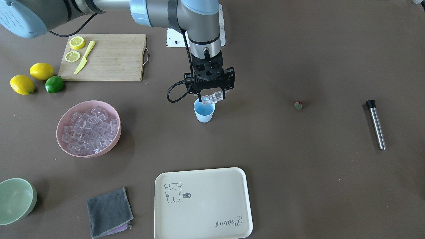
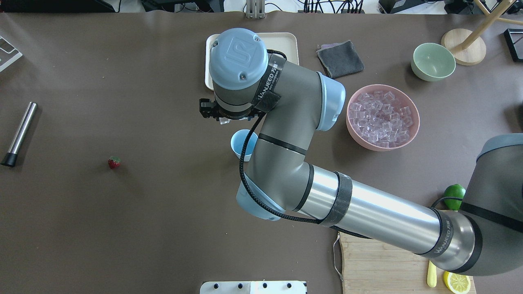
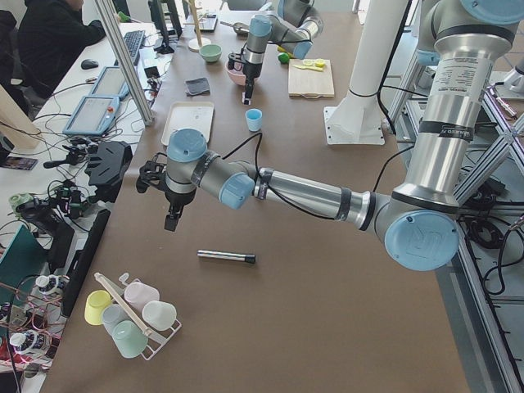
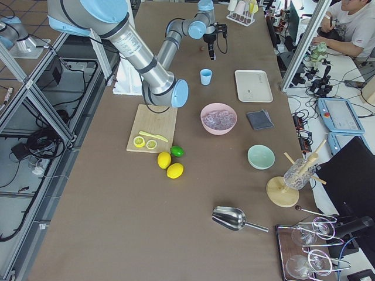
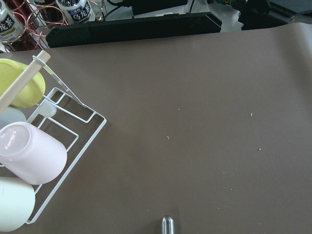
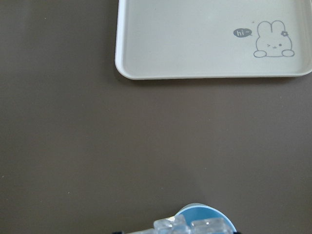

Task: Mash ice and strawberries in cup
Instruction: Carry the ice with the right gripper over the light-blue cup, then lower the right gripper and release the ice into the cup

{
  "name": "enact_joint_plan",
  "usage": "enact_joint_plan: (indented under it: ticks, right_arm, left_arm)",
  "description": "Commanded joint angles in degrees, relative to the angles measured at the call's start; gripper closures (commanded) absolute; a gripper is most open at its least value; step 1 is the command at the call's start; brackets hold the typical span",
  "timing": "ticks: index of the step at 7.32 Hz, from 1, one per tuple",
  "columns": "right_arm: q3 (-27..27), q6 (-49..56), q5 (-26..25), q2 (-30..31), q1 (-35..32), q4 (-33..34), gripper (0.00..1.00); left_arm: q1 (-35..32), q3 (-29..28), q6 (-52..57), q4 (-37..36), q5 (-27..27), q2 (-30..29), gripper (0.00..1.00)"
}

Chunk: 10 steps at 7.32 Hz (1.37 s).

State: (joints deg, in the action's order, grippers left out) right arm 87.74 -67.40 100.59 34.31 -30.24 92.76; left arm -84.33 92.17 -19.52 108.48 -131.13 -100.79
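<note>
The light-blue cup stands upright mid-table. My right gripper hangs just above its mouth, shut on a clump of clear ice cubes. The right wrist view shows the held ice over the cup's rim. More ice fills the pink bowl. The small red strawberry lies alone on the table, away from both grippers. My left gripper shows only in the side views, near the far table end; I cannot tell whether it is open or shut.
A steel muddler lies beyond the strawberry. A cream tray, grey cloth and pale green bowl sit along the operators' side. A cutting board holds lemon slices and a knife; two lemons and a lime lie beside it. A cup rack stands under the left wrist.
</note>
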Motion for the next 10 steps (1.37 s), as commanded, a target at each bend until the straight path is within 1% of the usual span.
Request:
enact_joint_plan:
  ticks: [1, 2, 8, 10]
  right_arm:
    - [-2.6, 1.4, -2.2, 1.1, 1.5, -2.3, 1.00]
    - [-2.3, 3.7, -2.2, 1.5, 1.5, -2.4, 1.00]
    - [-1.0, 3.2, -2.3, 3.7, 2.8, -2.5, 1.00]
    - [-1.0, 3.4, -3.2, 3.8, 3.4, -2.5, 1.00]
  left_arm:
    - [0.0, 0.0, 0.0, 0.1, 0.0, 0.3, 0.03]
    - [0.0, 0.0, 0.0, 0.1, 0.0, 0.4, 0.03]
    - [0.1, 0.3, 0.0, 0.1, 0.0, 0.5, 0.03]
    - [0.0, 0.3, 0.0, 0.1, 0.0, 0.4, 0.03]
